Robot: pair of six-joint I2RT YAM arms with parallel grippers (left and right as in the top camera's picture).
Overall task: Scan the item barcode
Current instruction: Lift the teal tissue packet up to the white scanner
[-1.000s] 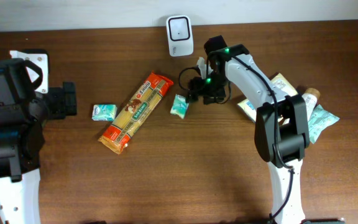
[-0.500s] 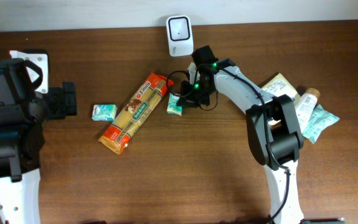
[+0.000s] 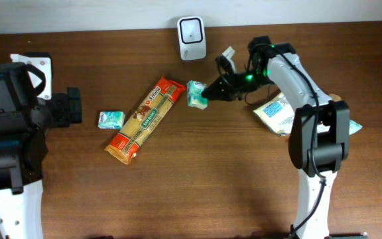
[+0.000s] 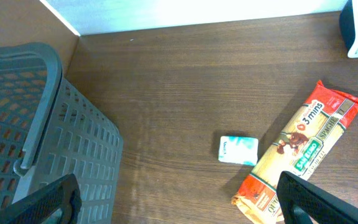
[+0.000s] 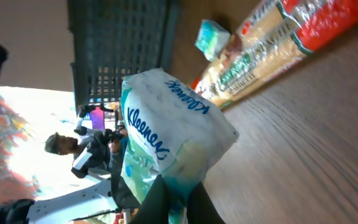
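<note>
Overhead: right claw (image 3: 211, 91) clamped on the pack (image 3: 196, 93), just beside the top end of the pasta (image 3: 144, 119) — scanner (image 3: 191, 30) near, up-frame of it, not touching. Left wrist: left claw (image 4: 176, 193) wide open, empty, well apart from the pack. Right wrist: pack pinched by its lower edge — right arm is clearly the nearer one.

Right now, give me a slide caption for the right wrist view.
Right gripper shut on a Kleenex tissue pack, spaghetti packet and dark basket behind.

We're seeing the Kleenex pack (image 5: 166, 149) showing white and teal with blue lettering, and the spaghetti pack (image 3: 144, 119) showing red-orange ends, a yellow middle and a green label. We're reading the table (image 3: 211, 179) as dark brown woodgrain and the basket (image 4: 36, 124) as grey lattice.
</note>
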